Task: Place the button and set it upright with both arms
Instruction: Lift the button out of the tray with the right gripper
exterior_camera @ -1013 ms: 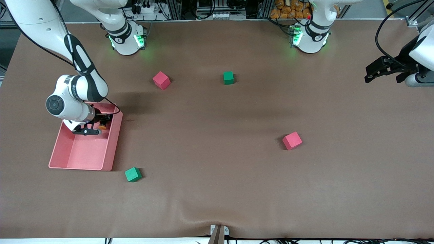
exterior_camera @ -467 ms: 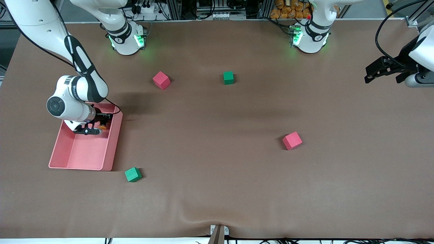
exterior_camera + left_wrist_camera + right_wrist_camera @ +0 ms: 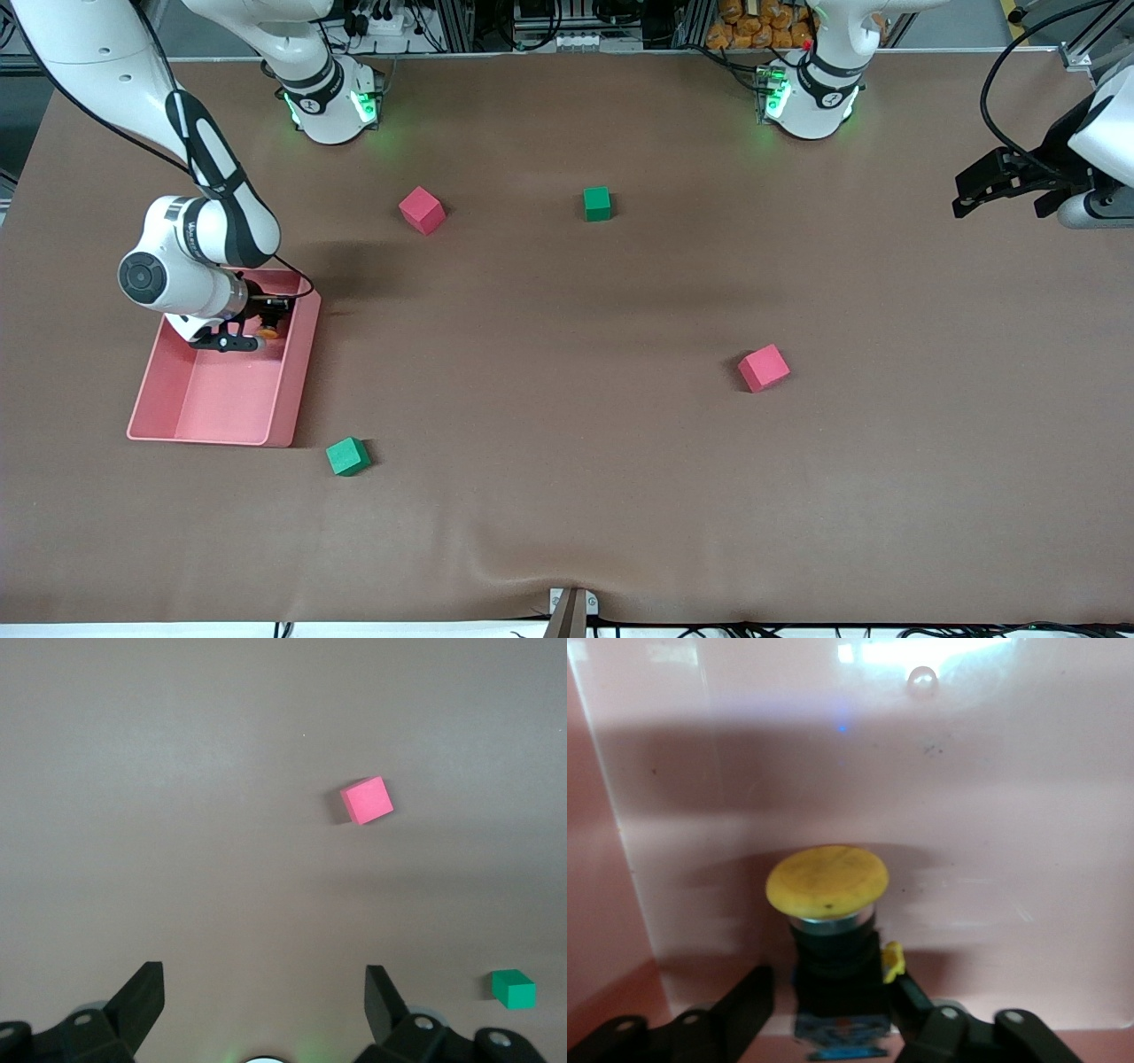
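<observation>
The button (image 3: pixel 268 332), an orange-yellow cap (image 3: pixel 826 879) on a short black body, lies in the pink tray (image 3: pixel 292 390) at the right arm's end of the table. My right gripper (image 3: pixel 252 324) is down in the tray with its jaws either side of the black body. In the right wrist view the right gripper (image 3: pixel 833 992) stands narrowly open: one finger (image 3: pixel 908 992) touches the body, and a thin gap shows at the other. My left gripper (image 3: pixel 961 197) hangs open and empty above the table's left-arm end, where that arm waits. In its own wrist view the left gripper (image 3: pixel 263 981) has bare table between its jaws.
Two red cubes (image 3: pixel 422 210) (image 3: pixel 764 368) and two green cubes (image 3: pixel 597 203) (image 3: pixel 347 456) lie scattered on the brown table. The left wrist view shows a red cube (image 3: pixel 367 801) and a green cube (image 3: pixel 514 989). The tray wall (image 3: pixel 833 744) rises close beside the button.
The right gripper's jaws have drawn in from wide open to close round the button's body. The left arm has not moved.
</observation>
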